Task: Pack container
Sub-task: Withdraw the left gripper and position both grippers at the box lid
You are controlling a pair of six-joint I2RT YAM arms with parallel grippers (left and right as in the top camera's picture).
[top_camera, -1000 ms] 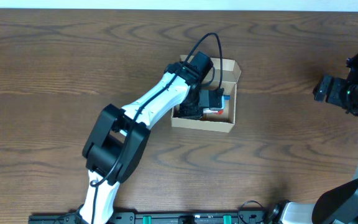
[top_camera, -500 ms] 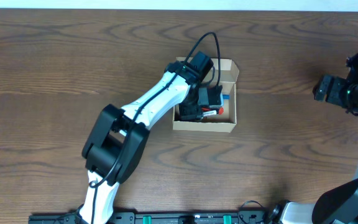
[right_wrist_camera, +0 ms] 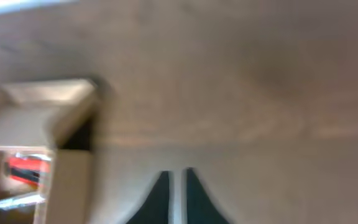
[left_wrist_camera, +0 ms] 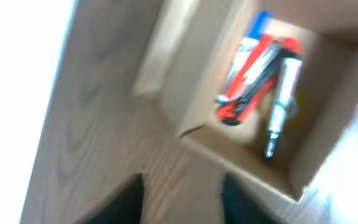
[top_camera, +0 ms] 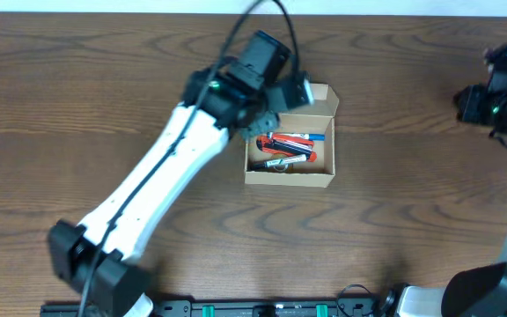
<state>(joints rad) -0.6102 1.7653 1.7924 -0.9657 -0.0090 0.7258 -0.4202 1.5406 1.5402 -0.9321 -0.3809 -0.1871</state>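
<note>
Two grippers are in view, and only one is close to the container (top_camera: 289, 179). The tan box sits near the middle of the table (top_camera: 394, 220), a bit toward the far side. Its top is open. Its flap (top_camera: 324, 95) stands up along the far edge. Some red and blue pens (top_camera: 289, 141) lie flat inside, side by side. They point left to right across the box. A few may be cutters; the blur makes it hard to tell.

The left gripper (top_camera: 287, 92) hangs over the far left corner of the box, right beside the flap. In the left wrist view its two fingers (left_wrist_camera: 126, 199) are apart and nothing is between them. From there the box lies just ahead and a little to the right, with the pens showing inside.

The right gripper (top_camera: 466, 104) is far off by the right edge of the table, well apart from the box. In its own view the fingers (right_wrist_camera: 160, 196) are pressed almost together and hold nothing. For this arm, the box is off to the left.

So the left arm is much nearer. I think the packing is nearly done and the flap may need folding down next. It would have to swing toward the near side, over the pens. The left gripper is already next to it, so it looks best placed for that push.
</note>
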